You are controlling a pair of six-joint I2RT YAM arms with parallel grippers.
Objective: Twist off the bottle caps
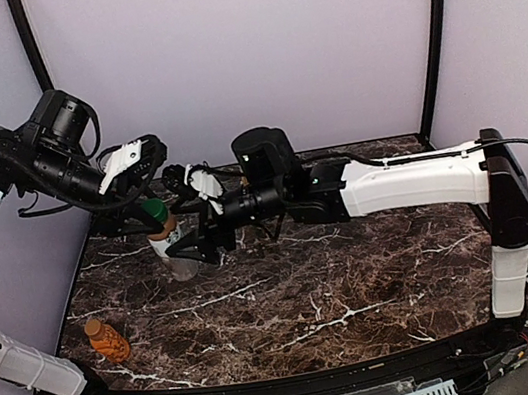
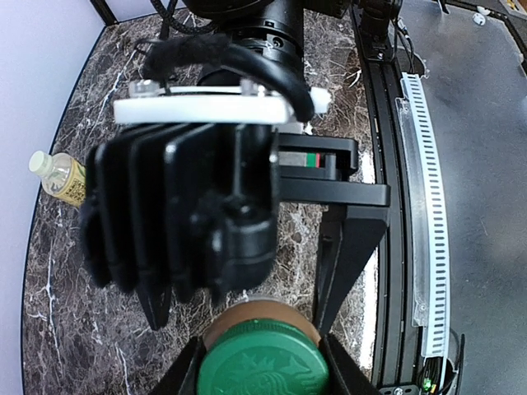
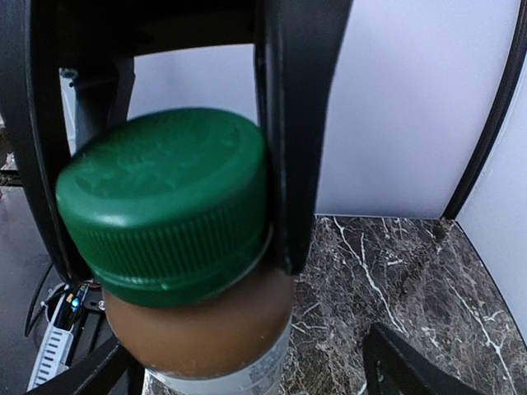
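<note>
We are working on the short clear plastic bottle of brown liquid with a white label [image 1: 163, 239], in the upper left of the top view over the dark marbled table [image 1: 359, 283]; whether its base is touching the table we cannot tell. The left gripper [image 2: 263, 362] is clamping the bottle's ribbed green plastic cap [image 3: 165, 181] from both sides. The right gripper [image 3: 259, 369] is standing wide open around the lower body, with one finger near the label and the other clear of it. We are judging that the right gripper should be closing squarely on the labelled part, firmly but without crushing the thin plastic. The bottle should be upright and in line with the left wrist before any twisting. The cap is carrying an embossed round emblem with no letters we can read, and the label's print is too small. The bumpy orange plastic bottle [image 1: 107, 340] at lower left of the top view and the yellow-labelled clear plastic bottle [image 2: 64, 177] at the left edge of the left wrist view are showing no legible writing.
</note>
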